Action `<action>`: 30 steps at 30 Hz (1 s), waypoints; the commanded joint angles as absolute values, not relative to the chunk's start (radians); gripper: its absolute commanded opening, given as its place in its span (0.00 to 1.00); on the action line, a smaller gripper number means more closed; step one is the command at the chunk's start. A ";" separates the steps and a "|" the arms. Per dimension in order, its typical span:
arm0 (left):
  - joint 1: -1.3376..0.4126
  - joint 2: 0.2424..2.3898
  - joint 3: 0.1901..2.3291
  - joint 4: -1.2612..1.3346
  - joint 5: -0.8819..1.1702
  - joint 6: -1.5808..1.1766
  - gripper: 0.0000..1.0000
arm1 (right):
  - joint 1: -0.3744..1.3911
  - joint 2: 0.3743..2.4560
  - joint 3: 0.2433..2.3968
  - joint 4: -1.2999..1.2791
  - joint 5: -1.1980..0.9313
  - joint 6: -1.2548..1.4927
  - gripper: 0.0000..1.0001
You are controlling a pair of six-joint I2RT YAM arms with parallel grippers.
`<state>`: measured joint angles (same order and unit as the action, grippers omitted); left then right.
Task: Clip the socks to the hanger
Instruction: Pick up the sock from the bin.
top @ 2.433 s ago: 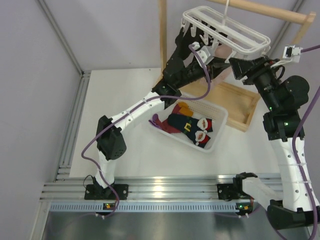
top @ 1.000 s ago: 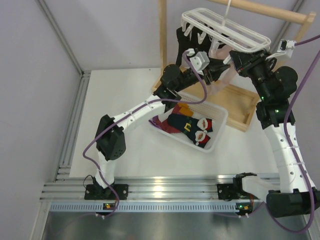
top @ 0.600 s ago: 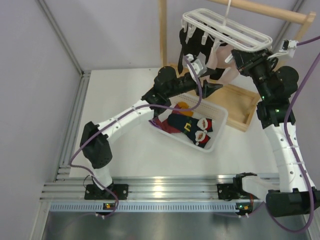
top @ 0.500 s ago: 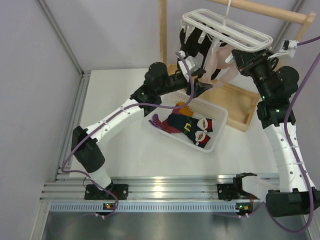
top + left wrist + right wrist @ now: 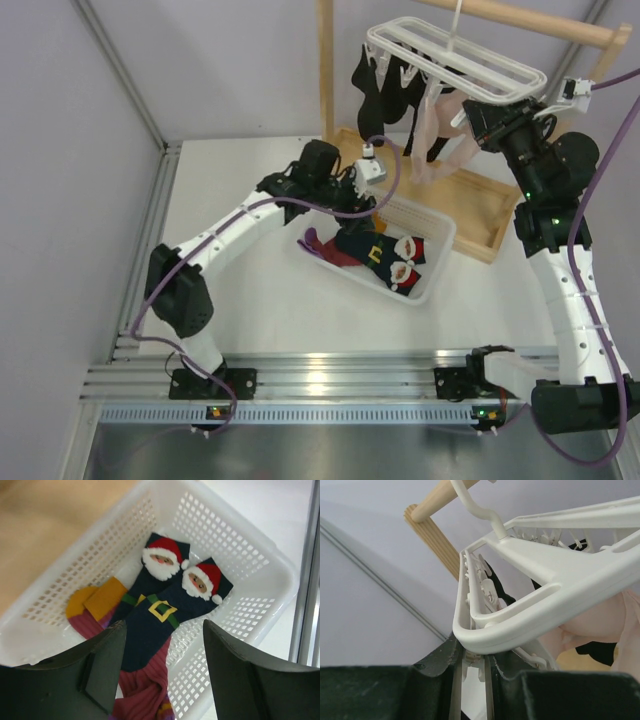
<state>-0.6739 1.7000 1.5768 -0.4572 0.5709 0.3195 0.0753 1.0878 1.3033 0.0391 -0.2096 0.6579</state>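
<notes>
Over the basket point(image 5: 240, 545), the left gripper point(image 5: 163, 630) is hovering wide open and empty.
Santa socks point(image 5: 155, 615) and the maroon pair point(image 5: 142, 685) are lying mid-basket, waiting; dark pieces point(image 5: 375, 80) are already dangling from the hanger point(image 5: 455, 60) beside a pink garment point(image 5: 435, 140), while the right gripper point(image 5: 470, 667) is pinching the hanger's corner.

White hanger point(image 5: 455, 62) hangs off the wooden rack point(image 5: 325, 70) at the far edge of the table point(image 5: 250, 200). It's got a couple of dark socks point(image 5: 368, 78) clipped at its left end and a pink garment point(image 5: 438, 140) right beside them. Right gripper point(image 5: 476, 122) is up at the hanger's right end. The basket point(image 5: 440, 265) sits mid-table, just in front of the wooden tray point(image 5: 485, 205), with the Santa socks point(image 5: 388, 255) and maroon socks point(image 5: 322, 250) inside. Left gripper point(image 5: 365, 203) hovers over the basket's far left corner.
</notes>
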 commanded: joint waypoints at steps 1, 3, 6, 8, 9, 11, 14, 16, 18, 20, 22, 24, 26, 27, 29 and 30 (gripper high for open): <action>-0.733 1.808 1.690 -0.600 0.508 0.399 0.68 | 0.064 1.071 1.324 0.067 -0.247 0.643 0.00; -0.765 1.874 1.733 -0.571 0.470 0.361 0.66 | 0.064 1.072 1.325 0.067 -0.245 0.643 0.00; -0.799 1.930 1.720 -0.431 0.422 0.249 0.60 | 0.064 1.072 1.330 0.067 -0.244 0.638 0.00; -0.816 1.963 1.675 -0.297 0.402 0.198 0.60 | 0.064 1.075 1.333 0.067 -0.247 0.632 0.00; -0.831 1.973 1.660 -0.249 0.408 0.199 0.61 | 0.064 1.078 1.333 0.066 -0.248 0.632 0.00; -0.844 2.018 1.655 -0.207 0.422 0.222 0.61 | 0.064 1.083 1.338 0.063 -0.253 0.629 0.00; -0.853 2.098 1.736 -0.196 0.469 0.268 0.63 | 0.064 1.086 1.339 0.061 -0.259 0.629 0.00; -0.851 2.135 1.773 -0.212 0.489 0.310 0.63 | 0.064 1.086 1.339 0.061 -0.265 0.630 0.00; -0.853 2.175 1.805 -0.219 0.503 0.359 0.63 | 0.064 1.086 1.338 0.060 -0.265 0.632 0.00; -0.853 2.209 1.834 -0.245 0.497 0.421 0.64 | 0.064 1.085 1.336 0.058 -0.268 0.627 0.00; -0.853 2.232 1.853 -0.258 0.482 0.454 0.64 | 0.064 1.083 1.335 0.058 -0.270 0.629 0.00; -0.854 2.263 1.867 -0.276 0.469 0.500 0.64 | 0.064 1.083 1.333 0.060 -0.270 0.629 0.00; -0.853 2.287 1.868 -0.268 0.457 0.524 0.64 | 0.064 1.085 1.333 0.058 -0.273 0.632 0.00; -0.853 2.295 1.871 -0.270 0.457 0.528 0.64 | 0.064 1.085 1.335 0.058 -0.273 0.632 0.00; -0.854 2.313 1.875 -0.268 0.457 0.544 0.62 | 0.064 1.083 1.335 0.057 -0.272 0.629 0.00; -0.854 2.321 1.875 -0.267 0.454 0.549 0.61 | 0.064 1.081 1.335 0.054 -0.272 0.627 0.00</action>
<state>-0.8547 2.3024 1.8359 -0.2844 0.4507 0.4828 0.0734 1.0878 1.3037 0.0437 -0.2310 0.6373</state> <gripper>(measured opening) 0.620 0.165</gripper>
